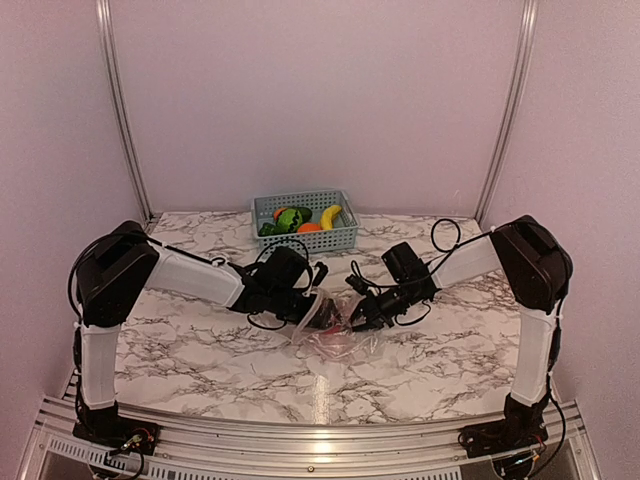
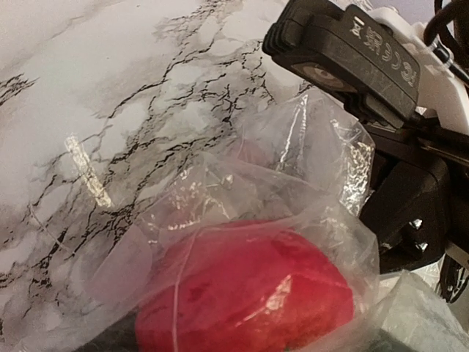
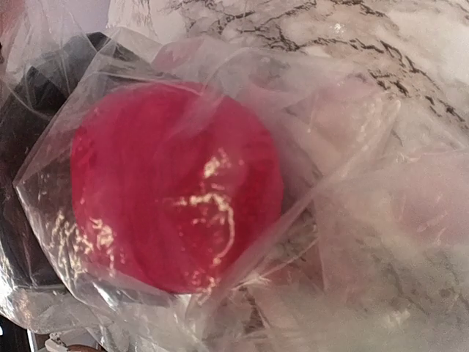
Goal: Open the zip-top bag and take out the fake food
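The clear zip-top bag (image 1: pixel 340 340) lies crumpled on the marble table between both grippers. A red round fruit (image 2: pixel 249 293) sits inside it and fills the right wrist view (image 3: pixel 176 183) under plastic (image 3: pixel 366 220). My left gripper (image 1: pixel 318 306) is at the bag's left side with the red fruit at its tips. It is still wide open but closing, though plastic hides the fingers. My right gripper (image 1: pixel 358 315) is pressed into the bag's right side and seems shut on the plastic. Its black wrist body (image 2: pixel 352 51) shows in the left wrist view.
A light blue slatted basket (image 1: pixel 268 206) stands at the back against the wall. It holds a yellow banana (image 1: pixel 331 215), a dark green pepper (image 1: pixel 290 220) and an orange fruit (image 1: pixel 309 228). Walls enclose the back and both sides of the table.
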